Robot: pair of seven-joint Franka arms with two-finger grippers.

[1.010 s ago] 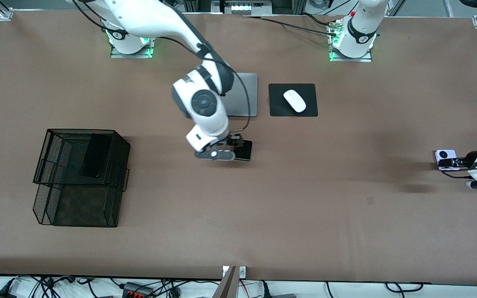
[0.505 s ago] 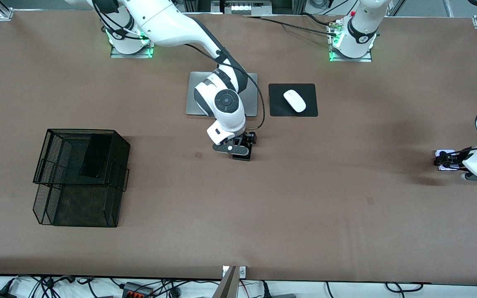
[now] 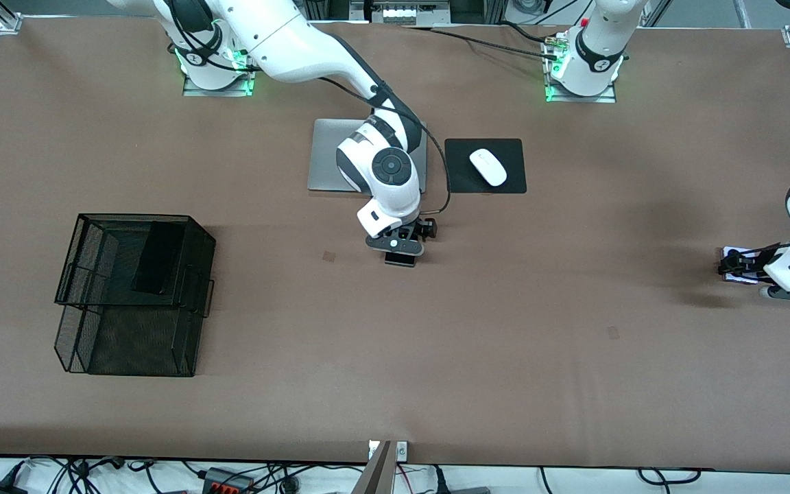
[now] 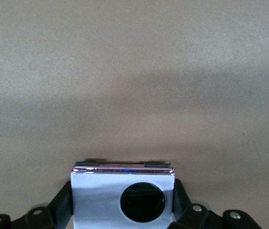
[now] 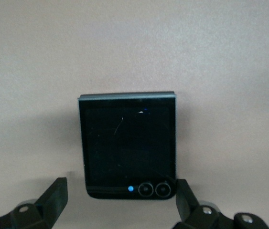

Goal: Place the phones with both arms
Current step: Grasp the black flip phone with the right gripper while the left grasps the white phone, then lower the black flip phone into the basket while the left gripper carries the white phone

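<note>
- Here, the right gripper point(image 3: 405, 248) hangs low over the small black folded phone point(image 3: 400, 259), which lies flat on the brown counter point(image 3: 395, 357), nearer the front camera than the grey slab point(image 3: 326, 154) and the black mouse pad point(image 3: 460, 180).
- In the right wrist view its jaws are spread, one on each side of the small black folded phone point(image 5: 127, 145), with a clear gap to the phone's left edge only.
- The left gripper point(image 3: 738, 266) is down at the lilac-white phone point(image 3: 738, 276), which lies on the counter at the left arm's end.
- In the left wrist view the lilac-white phone point(image 4: 123, 191) sits between the jaws, which stand right against its two sides; a round black lens shows on its face.
- The long black phone point(image 3: 158, 257) rests in the upper tier of the black mesh basket point(image 3: 66, 274) toward the right arm's end of the counter.
- A white mouse point(image 3: 488, 167) sits on the mouse pad.
</note>
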